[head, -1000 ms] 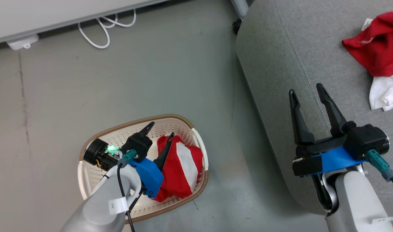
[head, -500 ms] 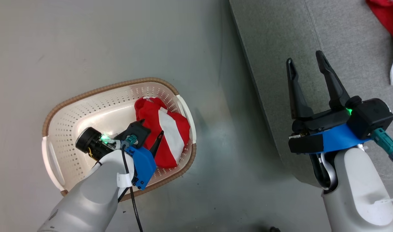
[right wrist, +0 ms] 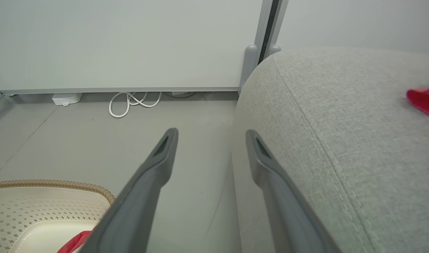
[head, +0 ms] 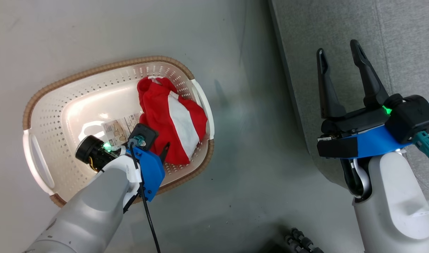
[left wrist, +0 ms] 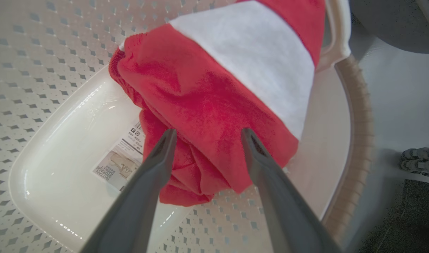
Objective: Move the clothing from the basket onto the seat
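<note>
Left tool (left wrist: 207, 138): down inside the laundry basket (head: 95, 68), fingers spread, tips straddling a lower fold of the red garment with the white stripe (head: 175, 119); not pinching it. Garment lies bunched toward the basket wall nearer the sofa, partly covering the paper label (head: 116, 129) on the basket floor. Right tool (head: 337, 49): spread, empty, held over the edge of the grey sofa seat (head: 404, 35). Corner of a second red garment (right wrist: 425, 100) rests on the seat. Basket stands on the grey floor (head: 95, 24) beside the seat.
</note>
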Robot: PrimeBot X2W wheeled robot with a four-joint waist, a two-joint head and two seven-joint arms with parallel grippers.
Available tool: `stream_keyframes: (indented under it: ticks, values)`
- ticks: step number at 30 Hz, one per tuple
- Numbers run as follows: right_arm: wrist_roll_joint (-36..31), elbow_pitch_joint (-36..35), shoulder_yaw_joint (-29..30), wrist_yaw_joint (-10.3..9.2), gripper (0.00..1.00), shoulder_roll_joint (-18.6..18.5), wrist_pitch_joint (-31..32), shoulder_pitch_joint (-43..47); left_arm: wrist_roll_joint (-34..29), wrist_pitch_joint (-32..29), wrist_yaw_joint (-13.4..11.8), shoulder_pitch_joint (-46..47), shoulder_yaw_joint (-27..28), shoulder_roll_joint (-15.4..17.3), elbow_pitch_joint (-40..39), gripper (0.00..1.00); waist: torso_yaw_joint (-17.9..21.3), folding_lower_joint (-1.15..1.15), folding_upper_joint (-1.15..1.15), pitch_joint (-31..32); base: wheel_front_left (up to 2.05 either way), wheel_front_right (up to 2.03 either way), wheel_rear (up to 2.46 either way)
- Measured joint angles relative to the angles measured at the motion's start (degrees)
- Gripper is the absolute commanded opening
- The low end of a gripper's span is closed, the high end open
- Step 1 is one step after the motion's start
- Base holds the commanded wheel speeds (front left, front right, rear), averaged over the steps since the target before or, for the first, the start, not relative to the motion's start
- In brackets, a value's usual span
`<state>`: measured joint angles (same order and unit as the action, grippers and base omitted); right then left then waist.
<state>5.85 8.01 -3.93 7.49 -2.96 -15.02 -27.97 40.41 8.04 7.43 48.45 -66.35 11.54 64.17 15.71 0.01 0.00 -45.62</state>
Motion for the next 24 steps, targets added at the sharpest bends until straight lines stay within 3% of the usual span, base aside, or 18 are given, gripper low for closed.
stream_keyframes:
  ticks: [17, 23, 24]
  values:
    - [1.0, -1.5, -0.5, 0.0, 1.0, 0.0, 0.0, -2.2, 10.2, -5.6, 0.0, 4.2, -5.0, 0.6, 0.2, 1.0, 0.9, 0.0, 0.0, -7.6, 0.0, 0.0, 0.0]
    - [1.4, -2.1, -0.2, 0.0, 1.0, 0.0, 0.0, -2.5, 10.8, -5.9, 0.0, 6.2, -6.1, 0.3, 0.3, 1.0, 1.5, 0.0, 0.0, -9.6, 0.0, 0.0, 0.0]
    - [1.4, -2.1, -0.2, 0.0, 1.0, 0.0, 0.0, -2.5, 10.7, -5.9, 0.0, 6.4, -6.3, 0.3, 0.5, 0.84, 1.5, 0.0, 0.0, -9.8, 0.0, 0.0, 0.0]
